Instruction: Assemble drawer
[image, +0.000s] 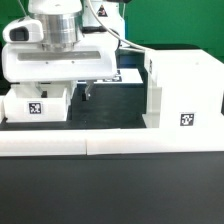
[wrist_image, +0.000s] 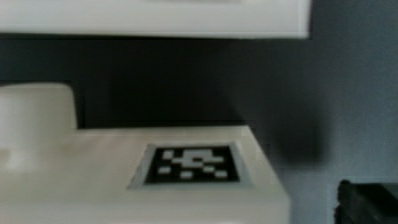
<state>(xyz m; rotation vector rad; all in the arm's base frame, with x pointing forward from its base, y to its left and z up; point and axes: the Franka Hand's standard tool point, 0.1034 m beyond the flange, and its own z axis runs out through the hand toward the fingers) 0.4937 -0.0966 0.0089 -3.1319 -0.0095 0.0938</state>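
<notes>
bright light blows out the drawer (image: 185, 85) in the exterior view; the wrist view is dim and blurred.

I count one tall housing (image: 180, 85), one small tray (image: 38, 100), one long low wall (image: 110, 146) out front, and two patterned square tags (housing tag (image: 187, 119), tray tag (image: 37, 110)).

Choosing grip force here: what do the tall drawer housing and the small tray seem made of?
Drawer housing: probably white moulded plastic, smooth and matte; its walls are flat, even and grainless. Small tray: the same white plastic look, with a paper-like black-and-white tag on its front. The blur leaves painted material possible.
</notes>
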